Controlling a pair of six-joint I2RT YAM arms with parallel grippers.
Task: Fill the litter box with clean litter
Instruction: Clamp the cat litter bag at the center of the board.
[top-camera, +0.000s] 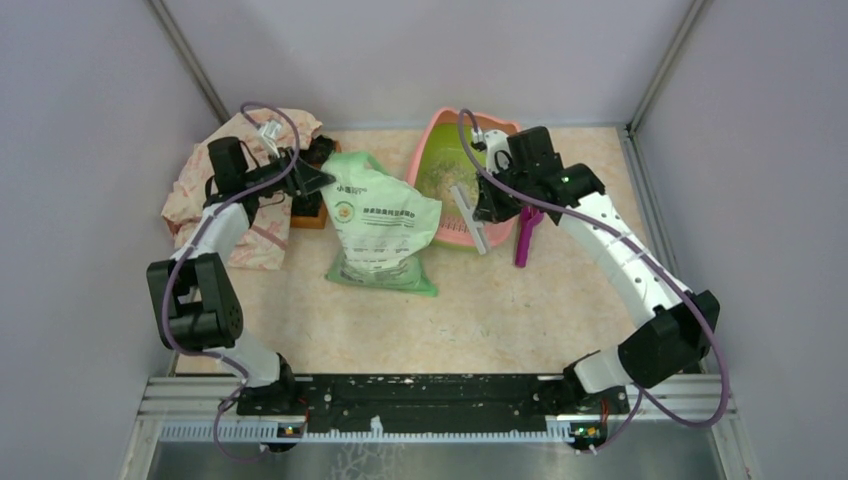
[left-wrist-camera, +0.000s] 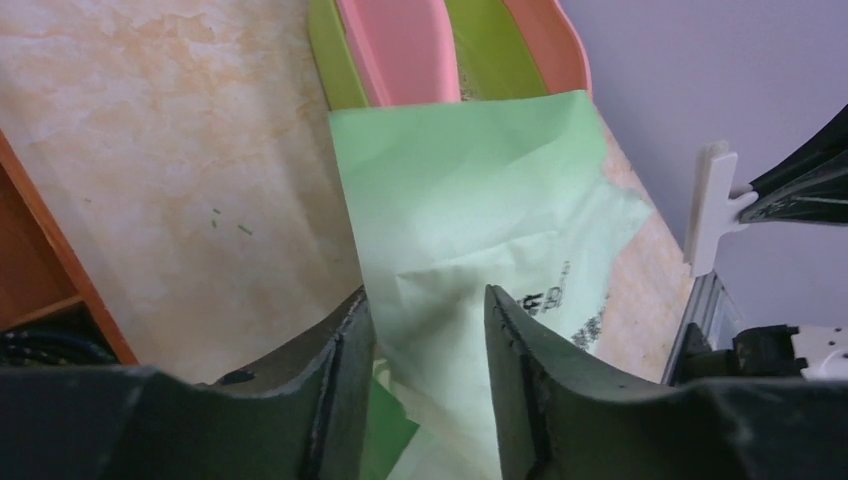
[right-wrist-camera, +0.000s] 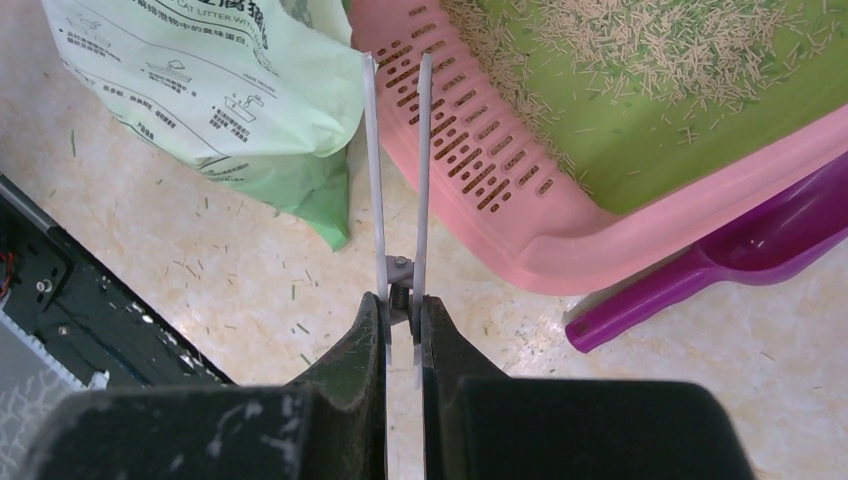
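The litter box (top-camera: 432, 130) with pink rim and lime-green inside stands at the back centre; in the right wrist view its slotted ledge (right-wrist-camera: 470, 140) shows, with a thin scatter of clean litter (right-wrist-camera: 640, 40) on the green floor. The light green printed bag (top-camera: 385, 225) lies left of it. My left gripper (top-camera: 318, 178) is at the bag's top end. Its jaws (left-wrist-camera: 428, 300) stand apart with a fold of the bag (left-wrist-camera: 470, 200) between them. My right gripper (right-wrist-camera: 402, 300) is shut on the handles of a white clip (right-wrist-camera: 400, 170) beside the box's near left corner.
A magenta scoop (top-camera: 526, 238) lies on the table right of the box's near edge. A patterned cloth (top-camera: 235, 190) and an orange-brown box (top-camera: 308, 212) sit at the back left under the left arm. Grey walls close in on three sides. Stray granules dot the table (right-wrist-camera: 250, 280).
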